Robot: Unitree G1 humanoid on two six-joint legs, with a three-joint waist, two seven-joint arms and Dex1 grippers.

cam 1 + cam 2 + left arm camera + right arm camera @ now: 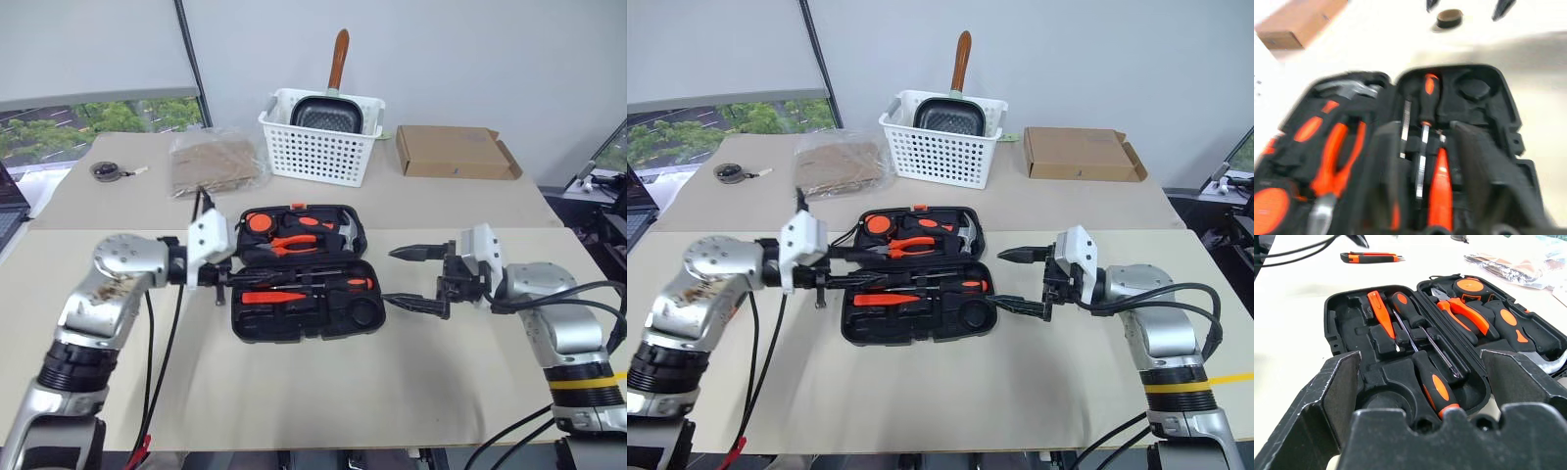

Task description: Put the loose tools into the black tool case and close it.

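From the head views, the black tool case (302, 274) lies open mid-tabletop (411, 382), screwdrivers already slotted. The left pincer (221, 284) hovers at its left edge, partly open; the right pincer (409, 279) gapes wide beside its right edge.

In the left wrist view, a small tape ring (1449, 18) sits loose beyond the case.

In the right wrist view, the utility knife (1370, 257) lies loose on the far side. Judging by these, loading continues; next comes fetching either stray. The white basket (321, 135) and cardboard box (454, 152) stand well clear.
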